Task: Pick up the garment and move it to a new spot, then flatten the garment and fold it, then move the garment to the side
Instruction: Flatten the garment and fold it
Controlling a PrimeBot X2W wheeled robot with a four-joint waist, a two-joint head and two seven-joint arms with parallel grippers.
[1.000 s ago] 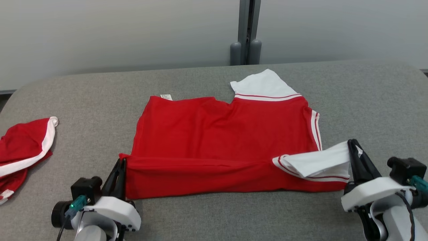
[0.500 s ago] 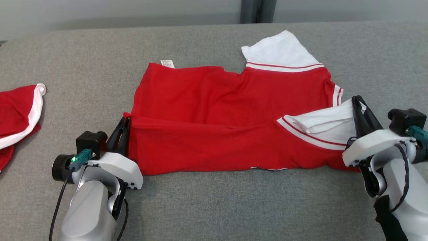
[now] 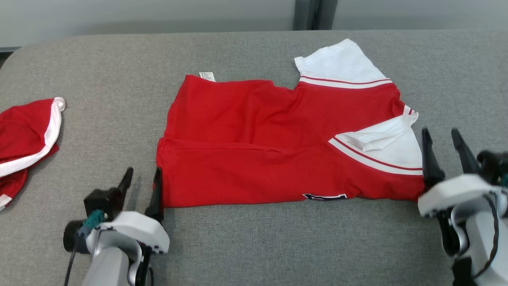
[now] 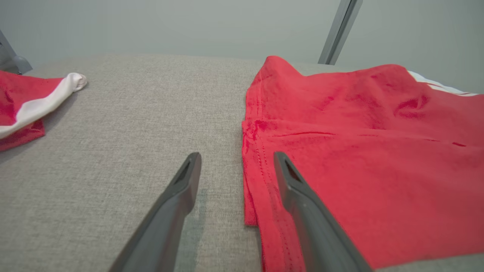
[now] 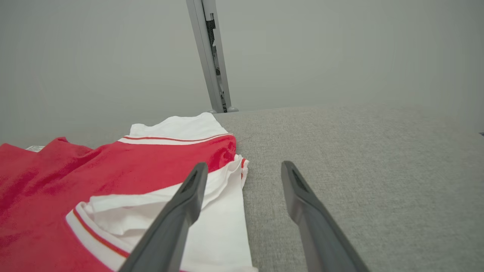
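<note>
The garment (image 3: 278, 143), a red shirt with white striped sleeves, lies flat on the grey table (image 3: 254, 246), its near half folded over the far half. At the shirt's near left corner my left gripper (image 3: 143, 171) stands open and holds nothing. In the left wrist view its right finger (image 4: 302, 200) hangs over the garment's (image 4: 359, 151) hem, the left gripper (image 4: 237, 155) straddling that edge. My right gripper (image 3: 439, 132) is open just right of the white sleeve (image 3: 393, 147). In the right wrist view the right gripper (image 5: 244, 165) sits beside the garment (image 5: 113, 162), its left finger above the sleeve.
A second red and white cloth (image 3: 27, 135) lies bunched at the table's left edge, also seen in the left wrist view as the cloth (image 4: 22, 98). A grey wall with a metal post (image 3: 313, 14) runs behind the table. Bare table lies before and right of the shirt.
Both grippers have opened and let go of the shirt. The near fold and the right sleeve now rest on the shirt. The head camera has shifted.
</note>
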